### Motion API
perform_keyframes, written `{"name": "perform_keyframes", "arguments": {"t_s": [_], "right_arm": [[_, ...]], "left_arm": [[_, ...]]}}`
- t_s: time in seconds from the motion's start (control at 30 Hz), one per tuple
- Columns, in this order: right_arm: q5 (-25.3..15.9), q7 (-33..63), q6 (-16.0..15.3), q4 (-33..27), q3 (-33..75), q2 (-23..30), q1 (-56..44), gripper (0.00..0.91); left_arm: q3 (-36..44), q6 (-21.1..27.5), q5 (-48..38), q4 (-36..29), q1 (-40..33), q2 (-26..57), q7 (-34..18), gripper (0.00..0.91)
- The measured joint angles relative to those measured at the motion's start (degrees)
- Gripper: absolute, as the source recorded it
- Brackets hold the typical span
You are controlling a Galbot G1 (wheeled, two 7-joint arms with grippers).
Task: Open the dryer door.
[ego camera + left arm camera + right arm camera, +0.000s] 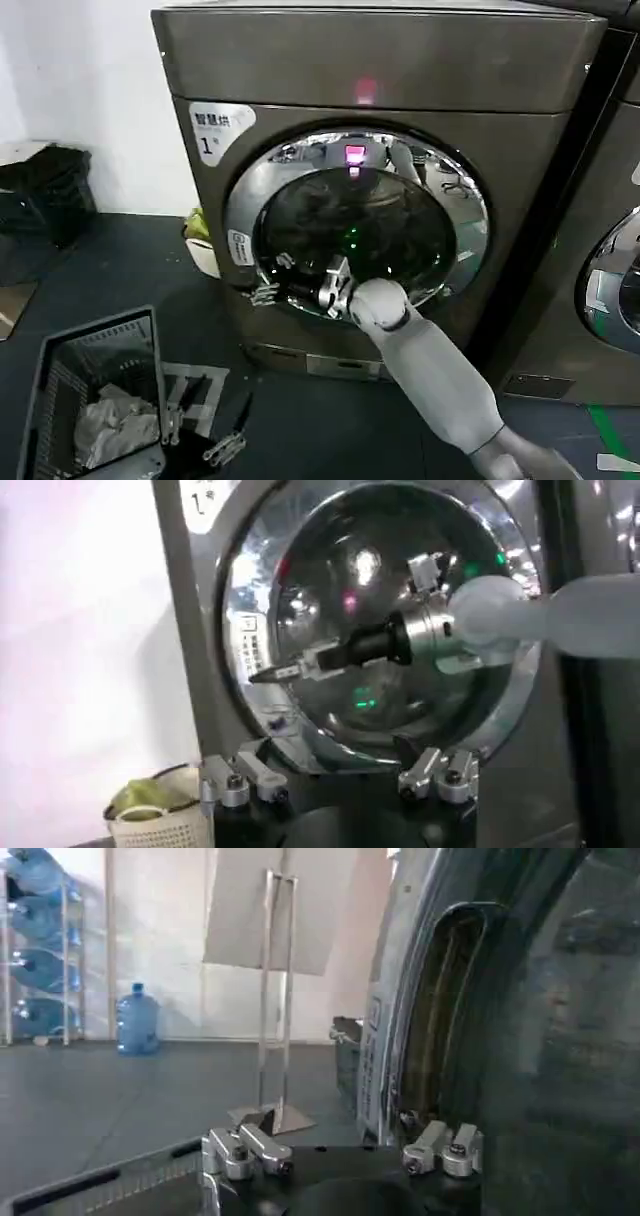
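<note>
The dryer (370, 60) is a bronze-grey front-loader with a "1" sticker and a pink light. Its dryer door (355, 225), a chrome ring around dark glass, sits flush with the front. My right arm reaches in from the lower right, and my right gripper (266, 293) is open at the door's lower left rim. In the left wrist view the right gripper (270, 672) points at the chrome ring (240, 630). In the right wrist view the right gripper (340, 1148) is beside the door's edge recess (440, 1018). My left gripper (335, 775) hangs open low in front of the dryer, holding nothing.
A dark laundry basket (45, 370) with pale cloth stands on the floor at the lower left. A small white basket (160, 820) sits by the dryer's left side. A neighbouring machine (600, 290) stands on the right. Water bottles (40, 948) and a metal stand (275, 998) lie farther off.
</note>
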Motion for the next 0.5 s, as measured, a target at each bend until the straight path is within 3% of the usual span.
{"name": "perform_keyframes", "arguments": {"t_s": [0.27, 0.5], "right_arm": [[1.39, -8.43, -2.00, 3.84, 1.06, -3.04, -1.72, 0.907], [1.87, -13.86, -2.79, 7.61, 2.33, -5.86, -3.86, 0.907]], "left_arm": [[-5.54, 6.01, -10.18, 1.20, -3.12, 3.21, 3.17, 0.907], [-12.70, 6.61, -16.60, 3.65, -6.40, 7.32, 5.93, 0.907]]}}
